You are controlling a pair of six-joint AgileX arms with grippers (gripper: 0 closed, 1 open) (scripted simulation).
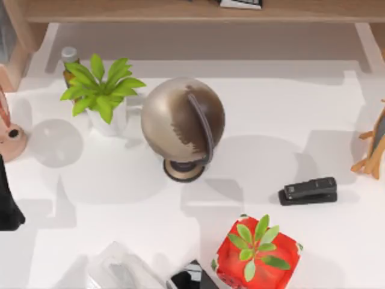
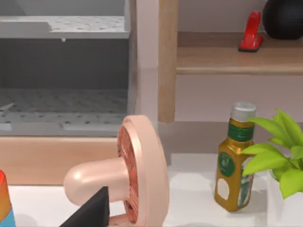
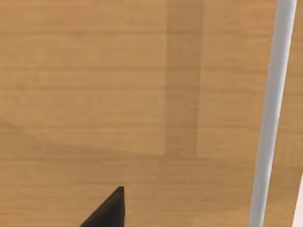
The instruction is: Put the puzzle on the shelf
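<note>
Right gripper (image 3: pixel 110 212): well above light-brown wood grain, the floor beside the table. Grip state cannot be told, nor any contact or load.

Shelf: long flat board (image 1: pixel 180 11), straight front edge, along the table's far side.

Puzzle: location cannot be told.

Left gripper (image 2: pixel 92 210): low at the table's left edge, grip state cannot be told. Just beside it is a pink desk fan (image 2: pixel 137 175); beyond it, an amber bottle (image 2: pixel 234 161).

Count: one shelf board, one globe (image 1: pixel 182 120), one stapler (image 1: pixel 308 191), one bottle, two potted plants, one in a white pot (image 1: pixel 99 90) and one in a red pot (image 1: pixel 257 250).
</note>
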